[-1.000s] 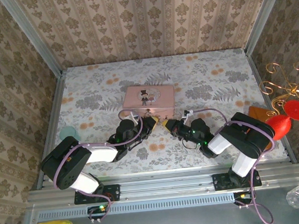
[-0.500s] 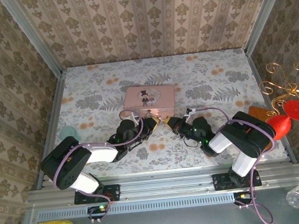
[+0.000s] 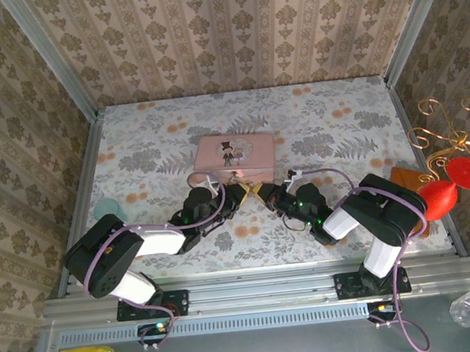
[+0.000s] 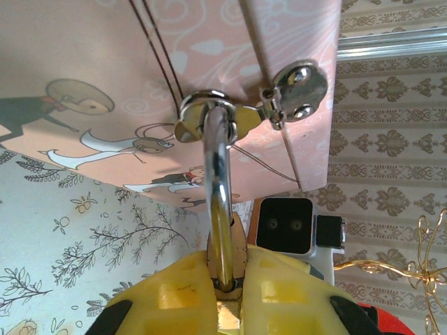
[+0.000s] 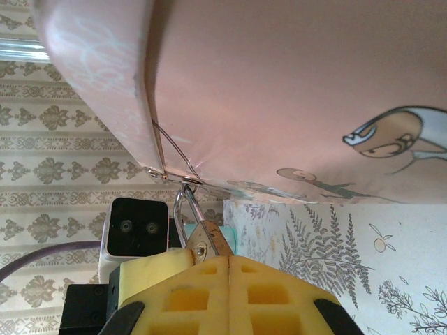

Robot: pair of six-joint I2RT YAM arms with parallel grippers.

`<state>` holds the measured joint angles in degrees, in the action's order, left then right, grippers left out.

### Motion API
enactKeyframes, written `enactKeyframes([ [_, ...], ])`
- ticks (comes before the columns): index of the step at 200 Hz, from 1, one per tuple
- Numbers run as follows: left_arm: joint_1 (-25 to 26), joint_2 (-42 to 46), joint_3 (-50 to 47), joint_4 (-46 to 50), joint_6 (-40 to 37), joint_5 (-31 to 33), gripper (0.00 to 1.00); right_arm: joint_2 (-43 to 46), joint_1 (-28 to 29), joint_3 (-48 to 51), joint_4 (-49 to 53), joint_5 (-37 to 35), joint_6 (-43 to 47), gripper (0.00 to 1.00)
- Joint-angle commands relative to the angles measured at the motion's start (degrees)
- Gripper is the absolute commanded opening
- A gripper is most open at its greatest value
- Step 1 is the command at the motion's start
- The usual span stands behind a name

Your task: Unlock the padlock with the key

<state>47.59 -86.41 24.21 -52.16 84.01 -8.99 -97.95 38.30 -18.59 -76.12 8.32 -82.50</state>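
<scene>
- Overhead view: you get bright, even light from above. The table [image 3: 339, 133] pattern stays crisp to the corners, and the shadows under the arms and along the pink tin [image 3: 233, 153] are short and soft. The frame rails bow slightly at the edges.
- Left wrist view: your sharpest item is the padlock [image 4: 218, 181], with white glare streaks along its shackle. The left gripper [image 4: 225, 286] is blurred at the bottom edge.
- Right wrist view: you have flat, warm light on the tin's face and a shaded band beneath its rim. The key [image 5: 204, 244] is soft-edged, and the right gripper [image 5: 229, 269] is out of focus.
</scene>
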Motion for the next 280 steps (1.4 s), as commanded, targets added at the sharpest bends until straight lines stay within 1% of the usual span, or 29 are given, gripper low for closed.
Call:
enactKeyframes([
  [1,1.36,1.57,4.06,-8.86,-1.39,-4.73,0.0,-0.23,0.98,-0.97,1.45,-0.49,0.67,0.0],
  [32,1.36,1.74,3.92,-7.99,-1.6,-4.98,0.0,0.04,0.96,-1.26,1.53,-0.25,0.68,0.0],
  [53,1.36,2.5,4.09,-5.21,-2.77,-5.07,0.0,0.04,0.97,-1.28,1.61,0.02,0.75,0.0],
  [69,1.36,3.82,4.19,-1.9,-4.11,-4.7,0.0,-0.34,0.68,-1.19,1.59,0.66,0.27,0.09],
  [86,1.29,5.63,4.6,0.8,-5.41,-4.45,0.0,-0.35,0.37,-1.05,1.6,1.7,-0.17,0.14],
  [101,1.1,7.05,5.38,4.41,-6.75,-4.63,0.0,1.81,0.32,-0.8,3.2,1.63,1.53,0.19],
  [124,0.64,8.4,5.67,8.09,-7.87,-4.61,0.0,7.58,0.08,-0.92,13.18,0.21,5.05,0.34],
  [162,0.22,10.97,8.76,18.85,-12.39,-5.42,0.0,17.75,-1.16,-0.16,28.05,-1.81,12.27,0.48],
  [170,-0.03,11.49,9.21,21.16,-13.17,-5.42,0.0,21.25,-1.53,0.07,31.83,-2.55,14.03,0.51],
  [178,-0.22,11.83,9.53,22.85,-13.79,-5.42,0.0,24.09,-1.88,0.08,35.92,-3.23,16.38,0.52],
  [207,-0.83,12.28,10.69,27.04,-14.98,-5.51,0.0,35.44,-2.01,-1.16,51.55,-6.64,27.67,0.52],
  [226,-0.84,12.24,12.14,30.03,-16.21,-5.44,0.0,41.48,-1.74,-1.54,58.08,-8.13,35.7,0.5],
  [246,-0.84,12.16,13.44,32.54,-17.29,-5.26,0.0,45.73,-0.06,-0.34,58.42,-8.12,45.67,0.48],
  [262,-0.88,11.99,14.18,34.05,-17.93,-5.07,0.0,48.02,2.79,0.68,58.0,-9.02,53.81,0.48],
  [280,-0.75,11.88,14.55,34.2,-18.2,-5.16,0.0,49.41,5.82,2.61,56.27,-13.8,60.5,0.48],
])
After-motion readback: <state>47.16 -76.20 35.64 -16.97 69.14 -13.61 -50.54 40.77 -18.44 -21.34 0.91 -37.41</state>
